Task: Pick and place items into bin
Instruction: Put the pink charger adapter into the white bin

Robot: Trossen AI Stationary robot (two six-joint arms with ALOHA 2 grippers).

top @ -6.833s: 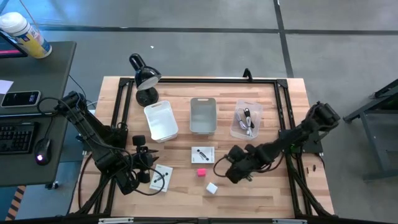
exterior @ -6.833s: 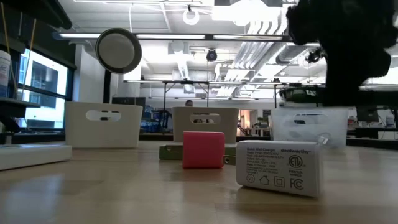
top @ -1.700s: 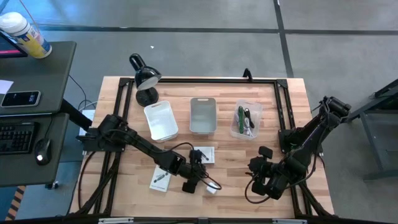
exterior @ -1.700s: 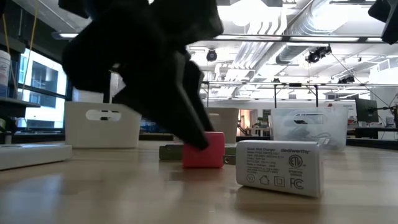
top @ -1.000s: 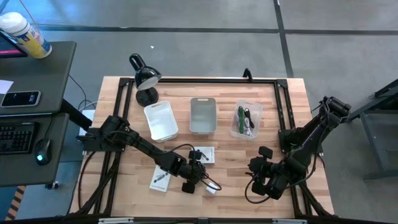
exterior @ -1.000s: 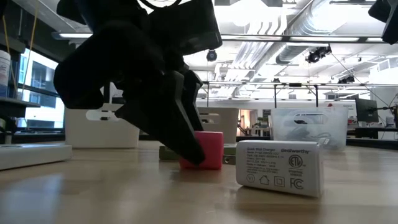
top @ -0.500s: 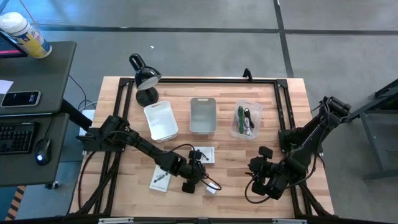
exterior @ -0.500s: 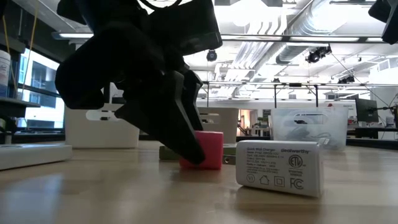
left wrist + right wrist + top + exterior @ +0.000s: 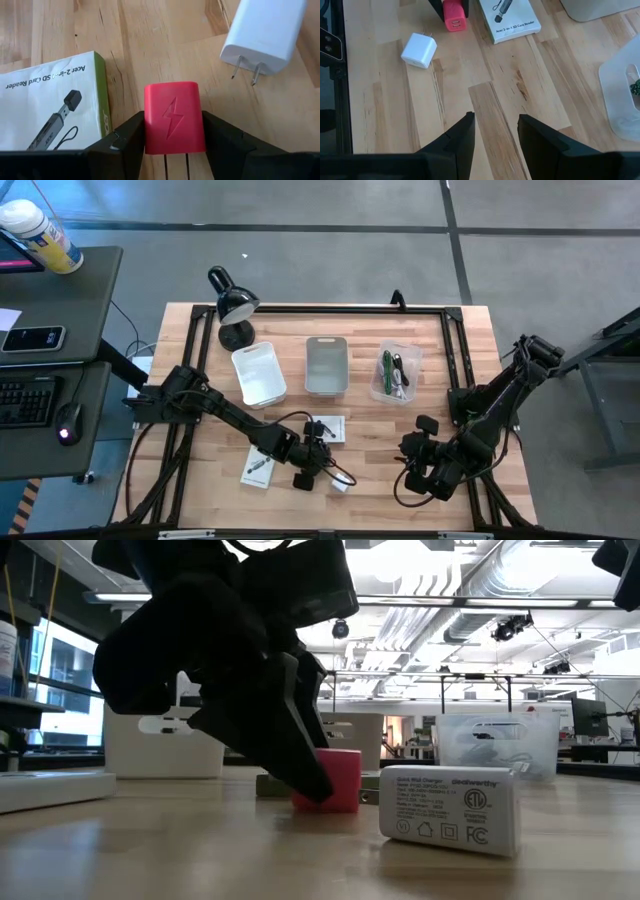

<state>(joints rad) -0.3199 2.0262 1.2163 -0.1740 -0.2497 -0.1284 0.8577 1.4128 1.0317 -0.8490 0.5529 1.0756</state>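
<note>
Currently I have the left gripper [image 9: 174, 150] down on the table [image 9: 470, 345] at lower centre of the high view, fingers [image 9: 122, 145] either side of the pink cube [image 9: 174, 119]. From the left wrist view the jaws sit flush against both flanks of the cube, so I call it clamped, cube not lifted yet; the low view shows it resting on the wood. White cube [image 9: 265, 34], a plug-in charger with prongs showing, lies just beside the pink one, toward the upper right of that wrist frame and not touching. One white flat packet [image 9: 50, 107] lies close by the left finger; the second packet [image 9: 258, 467] is in the lower left of the high view. Right gripper [image 9: 494, 131] waits at lower right of the high view, jaws apart, nothing between them, hovering over bare wood. Three bins stand in a row in the upper middle: white bin [image 9: 258, 374], grey bin [image 9: 326, 365], clear bin [image 9: 394, 373] with green, black and white cords already inside. Step in hand, as I read it: the pick of the pink cube. Next move needs a straight lift so I don't nudge the charger or drag the packet, then a carry up-frame to a bin; which bin I can't tell.
</note>
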